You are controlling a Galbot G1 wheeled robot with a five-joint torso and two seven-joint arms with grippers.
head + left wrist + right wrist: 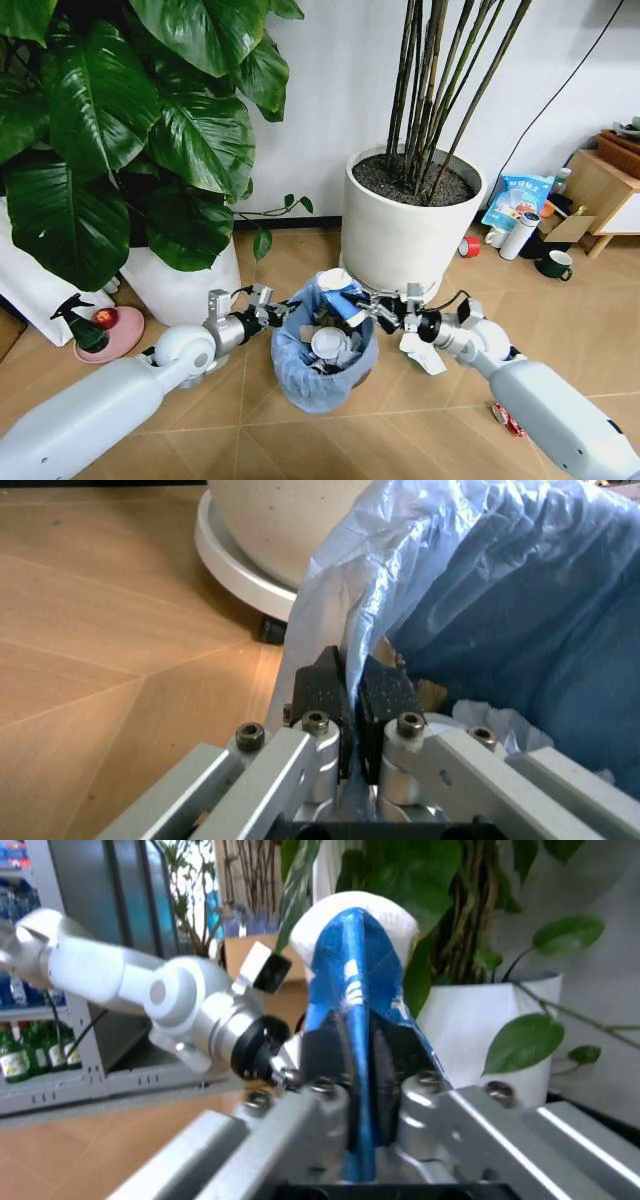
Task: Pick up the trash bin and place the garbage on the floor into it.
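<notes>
Both of your arms reach in from the near edge. Your left gripper [278, 309] has its jaws pinched tight on the blue liner at the trash bin [322, 372] rim. Your right gripper [361, 305] is clamped on a blue packet [341, 291] above the bin's mouth. White litter [330, 344] lies inside, another piece [420, 352] on the floor just right, with the white plant pot [400, 235] behind.

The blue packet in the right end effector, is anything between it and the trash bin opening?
Nothing visible blocks it. The right end effector holds the blue packet over the trash bin rim, whose mouth is open above litter already inside. The left end effector pinches the bag liner at the opposite rim.
</notes>
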